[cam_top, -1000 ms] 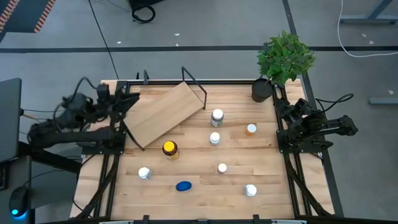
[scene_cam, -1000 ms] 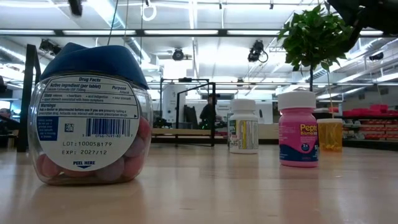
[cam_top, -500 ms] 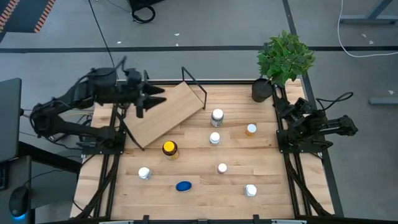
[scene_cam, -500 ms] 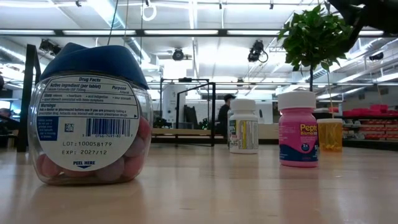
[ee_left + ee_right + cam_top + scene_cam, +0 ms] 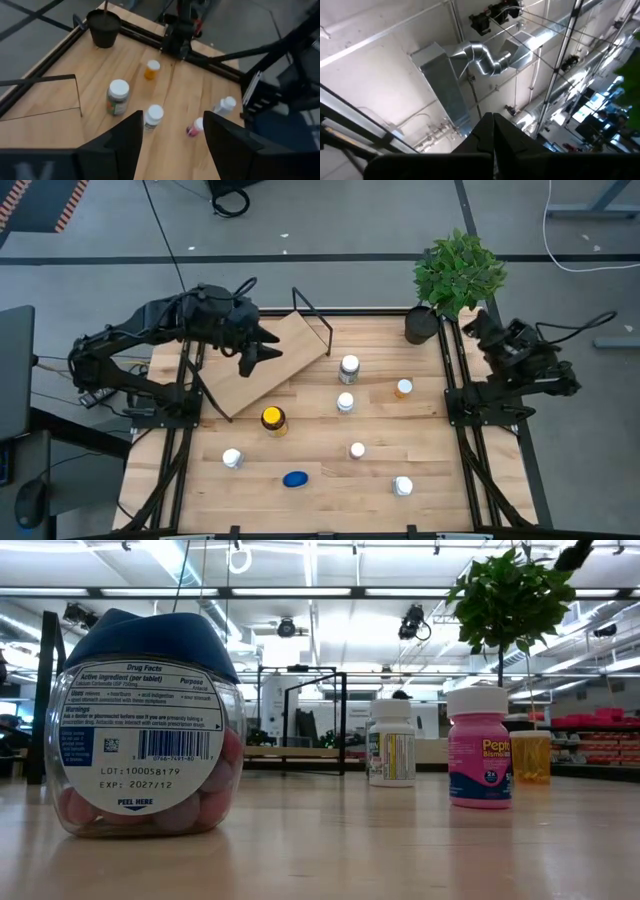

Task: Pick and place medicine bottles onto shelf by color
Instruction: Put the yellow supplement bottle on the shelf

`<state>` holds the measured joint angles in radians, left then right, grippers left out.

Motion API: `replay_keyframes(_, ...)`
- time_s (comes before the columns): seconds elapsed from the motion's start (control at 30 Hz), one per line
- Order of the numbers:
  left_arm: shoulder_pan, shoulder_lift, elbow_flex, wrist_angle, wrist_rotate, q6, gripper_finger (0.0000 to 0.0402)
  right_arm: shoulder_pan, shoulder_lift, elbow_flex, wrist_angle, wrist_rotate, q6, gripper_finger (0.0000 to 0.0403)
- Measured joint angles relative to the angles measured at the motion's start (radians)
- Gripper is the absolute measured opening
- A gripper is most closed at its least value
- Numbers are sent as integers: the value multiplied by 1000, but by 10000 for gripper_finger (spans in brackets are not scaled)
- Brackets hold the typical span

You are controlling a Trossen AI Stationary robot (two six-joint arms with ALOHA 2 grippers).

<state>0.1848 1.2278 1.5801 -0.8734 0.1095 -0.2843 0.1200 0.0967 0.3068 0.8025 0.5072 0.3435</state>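
Low view: slatted wooden tabletop (image 5: 400, 850), ceiling ducts behind.

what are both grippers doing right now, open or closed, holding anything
Left gripper: open, empty, above the light-wood shelf.
Right gripper: closed, empty, pointing up at the ceiling.
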Motion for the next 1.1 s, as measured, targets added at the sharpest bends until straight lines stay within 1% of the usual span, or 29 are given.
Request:
replay_keyframes(0.07, 0, 7, 0, -13, 1, 34, 208, 0, 47, 58, -47, 31, -35, 6)
replay_keyframes(0.13, -7, 13, 0, -38, 12, 93, 207, 0, 110, 120, -160, 46, -56, 6)
replay_keyframes(0.2, -21, 27, -1, -68, 19, 169, 208, 0, 194, 184, -290, 58, -58, 8)
replay_keyframes(0.27, -39, 40, 0, -100, 20, 222, 216, 0, 295, 242, -376, 91, -72, 12)
replay_keyframes(0.33, -50, 59, -1, -130, 23, 257, 227, 0, 402, 287, -393, 118, -89, 19)
replay_keyframes(0.4, -64, 73, -1, -151, 21, 277, 239, 0, 511, 329, -395, 121, -103, 30)
replay_keyframes(0.53, -91, 114, -1, -233, 19, 330, 264, 0, 705, 417, -401, 122, -85, 71)
replay_keyframes(0.57, -99, 129, -1, -253, 20, 340, 269, 0, 747, 439, -400, 137, -79, 83)
replay_keyframes(0.67, -125, 167, -1, -269, 44, 349, 281, -8, 856, 503, -410, 240, -23, 119)
replay_keyframes(0.77, -152, 200, -1, -282, 83, 349, 285, -9, 946, 558, -413, 290, 40, 139)
replay_keyframes(0.97, -217, 244, -1, -410, 91, 340, 286, 8, 1066, 649, -424, 293, -108, 147)
replay_keyframes(1.1, -271, 257, -1, -389, 77, 326, 286, 9, 1088, 700, -525, 293, -163, 166)
